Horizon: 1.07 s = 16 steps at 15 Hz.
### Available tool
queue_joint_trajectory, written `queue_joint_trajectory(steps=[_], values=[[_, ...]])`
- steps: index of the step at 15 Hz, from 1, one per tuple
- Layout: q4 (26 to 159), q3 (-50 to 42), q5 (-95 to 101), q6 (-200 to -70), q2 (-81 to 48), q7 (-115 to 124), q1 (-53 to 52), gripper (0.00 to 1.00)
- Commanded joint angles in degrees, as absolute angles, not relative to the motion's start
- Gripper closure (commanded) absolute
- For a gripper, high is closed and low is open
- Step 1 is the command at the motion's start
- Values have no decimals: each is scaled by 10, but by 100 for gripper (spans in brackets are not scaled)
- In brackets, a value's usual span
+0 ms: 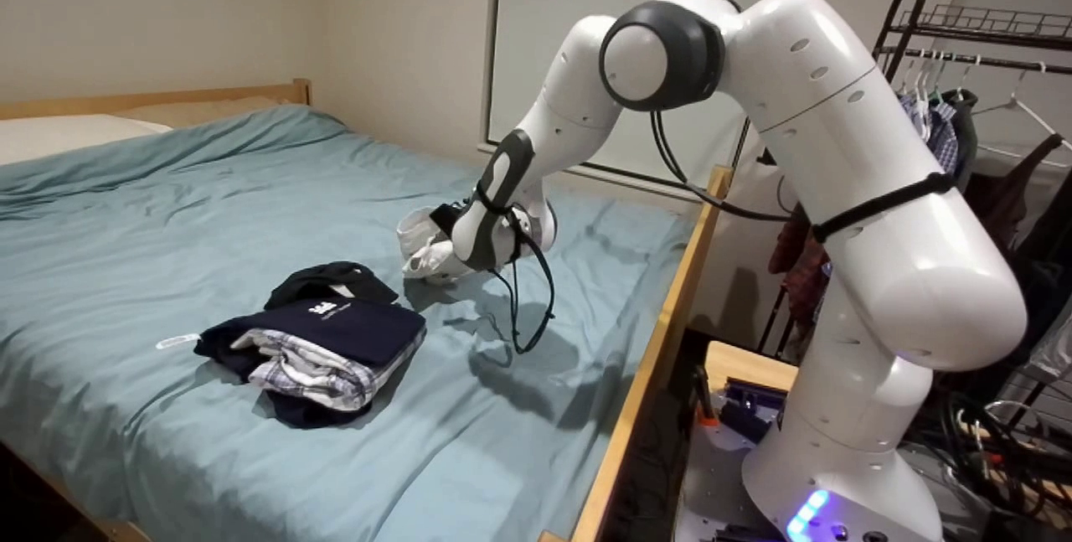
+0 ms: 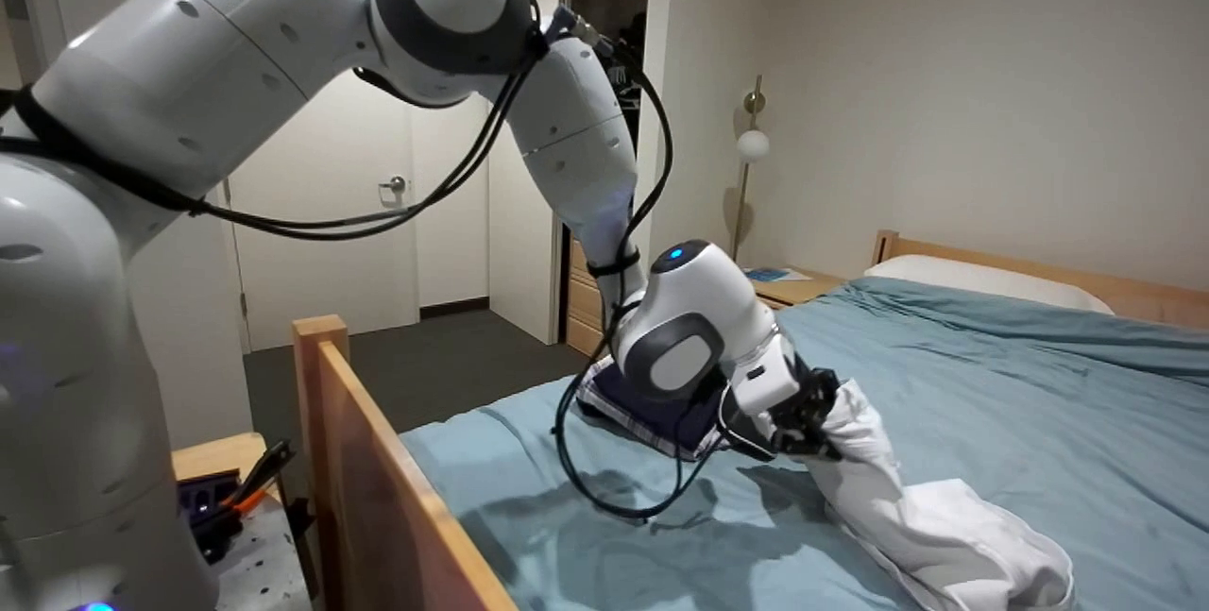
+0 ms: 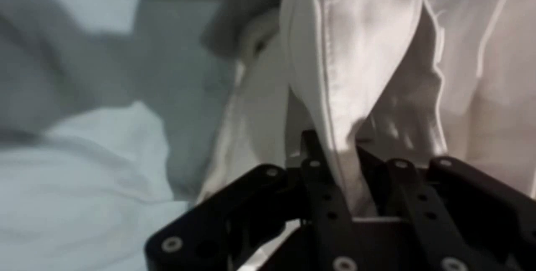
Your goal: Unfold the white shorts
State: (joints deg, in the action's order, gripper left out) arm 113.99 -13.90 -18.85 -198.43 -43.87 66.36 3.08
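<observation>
1. Robotiq gripper stands narrow, pinching a fold of the white shorts.
2. The shorts lie near right on the blue bedding in an exterior view, left end raised.
3. Step, as judged: unfolding, incomplete.
4. Next move likely calls for drawing the raised end left, then laying it flat.

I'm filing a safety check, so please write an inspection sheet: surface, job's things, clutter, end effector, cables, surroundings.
Surface: bed cover, blue, wrinkled.
Job's things: white shorts, not yet unfolded; one end raised, the rest bunched, seemingly resting on the bed cover.
Clutter: clothes pile, dark and plaid, on the bed cover.
End effector: closed on a narrow strip of the white shorts.
Cables: black cables along the robot arm, with a loop hanging over the bed cover.
Surroundings: clothes rack, wooden bed frame, door and lamp.
</observation>
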Motion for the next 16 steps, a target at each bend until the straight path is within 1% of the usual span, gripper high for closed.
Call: queue_joint_trajectory(steps=[1,2,6,8,9,10,13,14,15,16], values=[[1279,-85,-256,-1984,-350,651,54,97],[1306,-67,-266,-1984,-319,656,61,97],[1388,-61,-304,-1984,-221,654,42,97],[1459,-22,-267,-1983,-167,680,70,97],[1491,49,-229,-1977,-146,699,130,97],[1503,85,-190,-1963,-144,730,161,97],[1517,218,-40,-1967,-195,845,282,97],[1524,257,-2,-1964,-218,858,326,64],[1522,289,42,-1968,-248,877,366,64],[1522,316,75,-1957,-271,880,408,57]])
